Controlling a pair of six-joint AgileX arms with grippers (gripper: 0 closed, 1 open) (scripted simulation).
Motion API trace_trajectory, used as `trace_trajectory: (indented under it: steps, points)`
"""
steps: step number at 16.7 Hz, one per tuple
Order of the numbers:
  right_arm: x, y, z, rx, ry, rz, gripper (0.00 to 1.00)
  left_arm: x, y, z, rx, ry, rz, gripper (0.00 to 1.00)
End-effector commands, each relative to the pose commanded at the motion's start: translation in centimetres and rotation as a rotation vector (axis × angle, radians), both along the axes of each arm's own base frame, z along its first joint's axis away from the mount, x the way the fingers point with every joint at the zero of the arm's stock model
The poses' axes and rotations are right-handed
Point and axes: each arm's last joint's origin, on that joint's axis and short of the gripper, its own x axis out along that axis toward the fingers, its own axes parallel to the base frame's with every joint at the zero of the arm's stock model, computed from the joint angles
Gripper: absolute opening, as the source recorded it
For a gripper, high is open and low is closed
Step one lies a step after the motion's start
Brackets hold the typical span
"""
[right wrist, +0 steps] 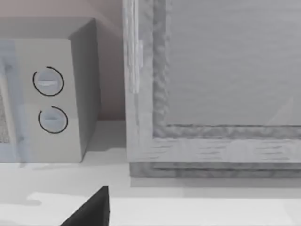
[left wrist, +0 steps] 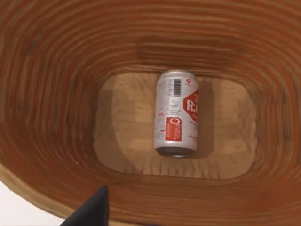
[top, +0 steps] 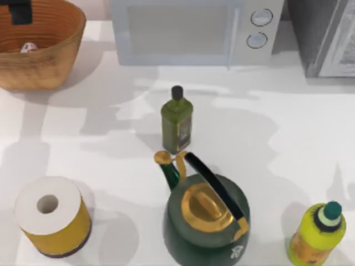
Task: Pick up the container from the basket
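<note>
The container (left wrist: pixel 176 113) is a small silver-white drink can with red markings, lying on its side on the flat floor of the wicker basket (left wrist: pixel 56 108). In the left wrist view it sits close to the middle of that floor, clear of the ribbed walls all round, directly below and ahead of the left pincer (left wrist: pixel 91 209), of which one dark fingertip juts in over the near rim. The can's long axis runs away from that fingertip, its base nearer and its top toward the far wall, so the fingers would have to close across its round sides. Whether the left pincer is spread or closed cannot be told.

From above, the basket (top: pixel 50 55) stands at the far left corner of the table (top: pixel 288 138), with the can (top: pixel 29 47) a pale speck inside and the left pincer (top: pixel 21 11) hanging over the opening. The left arm is plainly the nearer one.

The right pincer (right wrist: pixel 91 209) is parked well off, facing the grey-framed cabinet; its state cannot be told either.
</note>
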Motion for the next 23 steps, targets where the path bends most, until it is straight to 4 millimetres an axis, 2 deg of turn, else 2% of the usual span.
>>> trace_trajectory:
  steps: [3, 6, 11, 13, 15, 20, 21, 23]
  points:
    - [0.0, 0.0, 0.0, 0.000, 0.000, 0.000, 1.00, 3.5, 1.0, -0.8, 0.027, 0.061, 0.017, 1.00]
    - [0.0, 0.0, 0.0, 0.000, 0.000, 0.000, 1.00, 7.3, 1.8, -4.0, 0.034, 0.171, 0.018, 1.00]
    - [0.0, 0.0, 0.0, 0.000, 0.000, 0.000, 1.00, 10.6, 2.3, -7.7, 0.022, 0.308, -0.023, 1.00]
    - [0.0, 0.0, 0.0, 0.000, 0.000, 0.000, 1.00, 11.4, 2.1, -9.4, 0.001, 0.361, -0.052, 1.00]
    - [0.0, 0.0, 0.0, 0.000, 0.000, 0.000, 1.00, 11.8, 1.8, -10.1, -0.020, 0.385, -0.076, 1.00]
    - [0.0, 0.0, 0.0, 0.000, 0.000, 0.000, 1.00, 11.8, 1.7, -10.3, -0.026, 0.389, -0.082, 1.00]
    - [0.0, 0.0, 0.0, 0.000, 0.000, 0.000, 1.00, 11.8, 1.8, -9.7, -0.021, 0.372, -0.080, 1.00]
    - [0.0, 0.0, 0.0, 0.000, 0.000, 0.000, 1.00, 12.0, 1.8, -10.4, -0.024, 0.384, -0.081, 1.00]
